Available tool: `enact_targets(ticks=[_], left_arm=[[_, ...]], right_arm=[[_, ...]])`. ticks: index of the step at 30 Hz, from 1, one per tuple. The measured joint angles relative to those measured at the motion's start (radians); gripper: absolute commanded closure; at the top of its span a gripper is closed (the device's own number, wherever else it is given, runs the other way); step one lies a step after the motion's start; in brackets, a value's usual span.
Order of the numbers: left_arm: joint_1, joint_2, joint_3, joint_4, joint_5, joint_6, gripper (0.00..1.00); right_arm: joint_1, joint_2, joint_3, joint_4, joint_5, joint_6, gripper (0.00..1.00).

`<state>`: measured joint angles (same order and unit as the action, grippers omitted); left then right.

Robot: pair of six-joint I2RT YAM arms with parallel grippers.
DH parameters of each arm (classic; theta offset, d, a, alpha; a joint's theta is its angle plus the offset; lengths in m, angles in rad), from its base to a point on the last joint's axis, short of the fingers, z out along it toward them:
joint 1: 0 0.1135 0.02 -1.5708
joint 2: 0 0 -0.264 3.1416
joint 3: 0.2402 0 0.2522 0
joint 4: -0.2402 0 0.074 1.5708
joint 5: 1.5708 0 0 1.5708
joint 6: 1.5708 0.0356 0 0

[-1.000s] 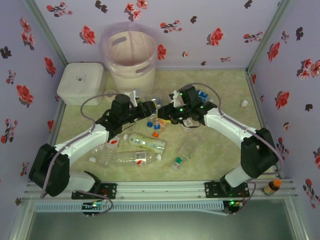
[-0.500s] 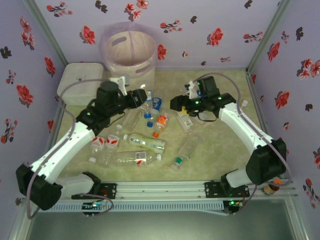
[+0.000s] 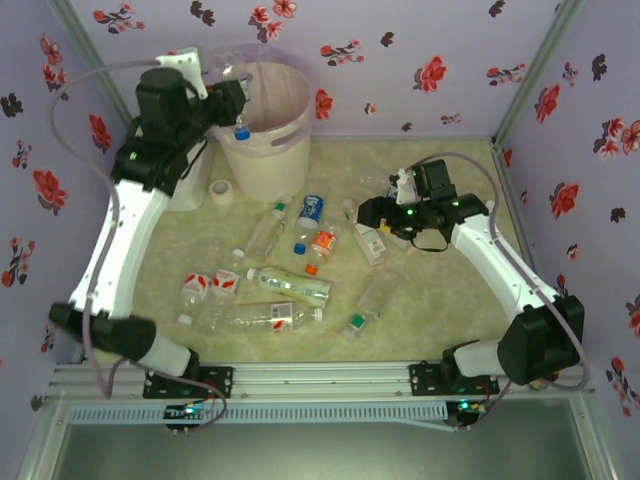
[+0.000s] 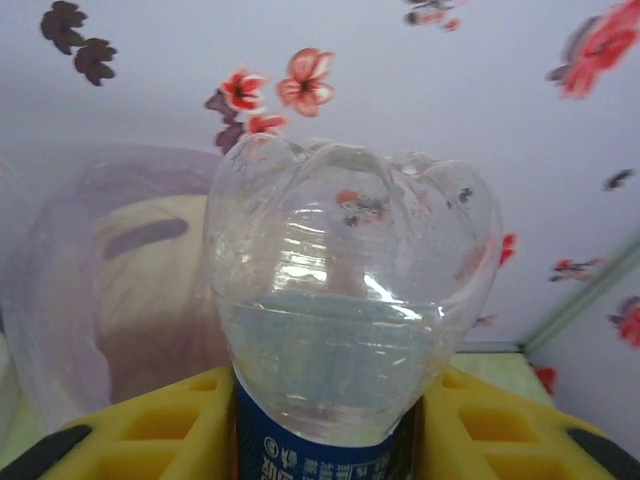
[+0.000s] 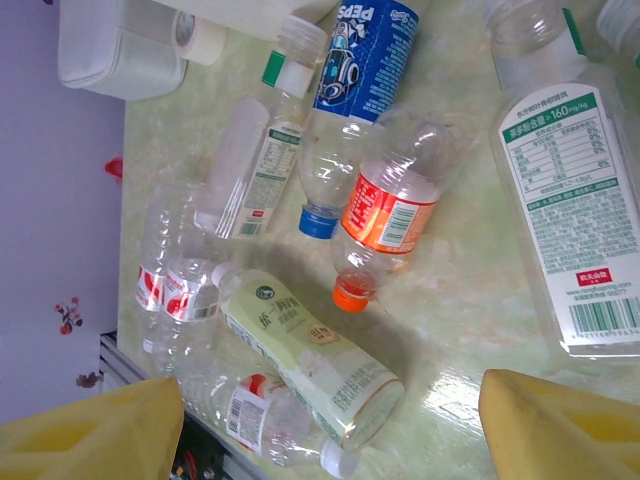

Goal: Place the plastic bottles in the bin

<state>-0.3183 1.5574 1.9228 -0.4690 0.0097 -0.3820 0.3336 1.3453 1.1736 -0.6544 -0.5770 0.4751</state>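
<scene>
At the far-left corner of the tabletop, the left gripper (image 3: 227,99) hangs high over the near-left rim of the bin (image 3: 284,152), its yellow fingers (image 4: 150,425) clamped on a clear blue-labelled bottle (image 4: 350,300) with a blue cap. The wrist camera sees the bottle's lobed base pointing ahead, with the pink-lined bin behind it on the left. Just left of the bin on the tabletop sit a white lidded box (image 5: 118,50) and a tape roll (image 3: 221,192). Across the middle of the tabletop lie the other bottles, among them 2 red-banded ones (image 3: 210,285), a pale green-labelled one (image 3: 290,283), a blue Pepsi bottle (image 5: 350,75), an orange-labelled one (image 5: 385,215) touching it and a white-labelled one (image 5: 565,210). Just right of the middle, the right gripper (image 5: 325,425) hovers above the pile, fingers spread wide and holding nothing.
</scene>
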Motion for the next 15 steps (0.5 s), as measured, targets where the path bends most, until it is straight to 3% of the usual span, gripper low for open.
enact_targets(ticks=[10,15], left_arm=[[0.040,0.428,0.359,-0.131,-0.027,0.085,1.00],[0.036,0.631,0.638,-0.277,-0.029,0.162,1.00]], right_arm=[[-0.008,-0.062,-0.002,-0.183,0.163,-0.142,0.19],[-0.013,-0.121,-0.048,-0.216,0.221,-0.175,0.19]])
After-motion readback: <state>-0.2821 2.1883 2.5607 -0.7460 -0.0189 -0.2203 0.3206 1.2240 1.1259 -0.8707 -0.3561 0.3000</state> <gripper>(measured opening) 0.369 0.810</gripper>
